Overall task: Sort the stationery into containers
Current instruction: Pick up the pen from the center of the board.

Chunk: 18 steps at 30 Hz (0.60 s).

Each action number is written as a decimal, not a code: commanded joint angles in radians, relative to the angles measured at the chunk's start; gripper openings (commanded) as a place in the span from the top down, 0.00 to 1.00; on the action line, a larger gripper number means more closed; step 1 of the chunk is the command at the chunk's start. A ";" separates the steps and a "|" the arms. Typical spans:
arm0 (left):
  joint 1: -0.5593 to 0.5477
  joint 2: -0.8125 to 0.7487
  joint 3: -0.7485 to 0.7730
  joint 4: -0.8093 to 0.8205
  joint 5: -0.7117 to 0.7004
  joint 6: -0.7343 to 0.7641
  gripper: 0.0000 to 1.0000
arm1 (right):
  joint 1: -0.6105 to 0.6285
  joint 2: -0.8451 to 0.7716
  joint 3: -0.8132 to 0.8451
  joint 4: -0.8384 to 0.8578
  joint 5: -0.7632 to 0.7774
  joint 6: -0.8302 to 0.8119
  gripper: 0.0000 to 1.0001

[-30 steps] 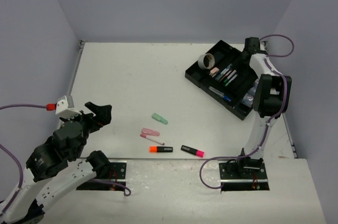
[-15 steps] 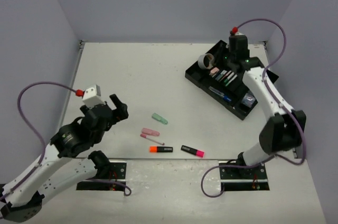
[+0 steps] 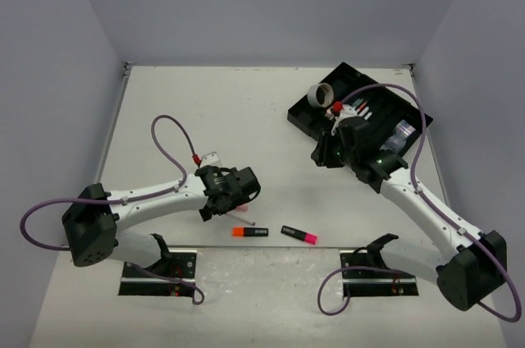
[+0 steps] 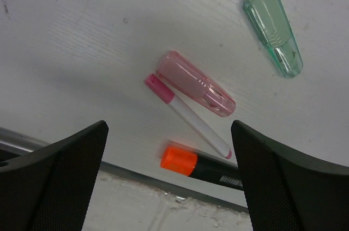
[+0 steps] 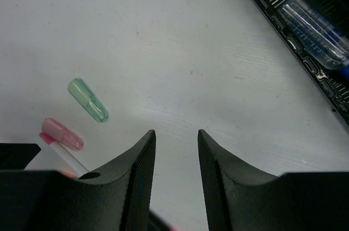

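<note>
My left gripper (image 4: 169,127) is wide open and hovers low over loose stationery near the table's front. Below it lie a pink cap (image 4: 196,84), a thin pink-and-white pen (image 4: 188,116) and a black highlighter with an orange end (image 4: 185,161). A green cap (image 4: 272,29) lies a little farther off. My right gripper (image 5: 175,133) is partly open with only bare table between its fingers. It hangs just off the near left side of the black tray (image 3: 305,118). The tray holds pens and a clear blue piece (image 5: 313,29).
A grey tape ring (image 3: 320,95) stands in the tray's far left corner. A second black highlighter with a pink end (image 3: 299,235) lies right of the orange one (image 3: 250,232), close to the table's front edge. Grey walls close in the table.
The left arm swung from the near left corner out over the caps and pen. The right arm left the tray and rose toward the table's middle.
</note>
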 commanded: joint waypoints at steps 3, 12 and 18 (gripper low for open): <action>-0.041 0.099 0.013 -0.031 0.048 -0.266 0.27 | 0.002 -0.128 -0.034 0.064 0.004 -0.021 0.61; -0.041 0.163 -0.007 0.083 0.039 -0.257 0.36 | 0.001 -0.144 -0.058 0.091 -0.055 -0.023 0.62; -0.041 0.152 -0.047 0.142 0.024 -0.252 0.39 | 0.001 -0.145 -0.056 0.092 -0.061 -0.023 0.62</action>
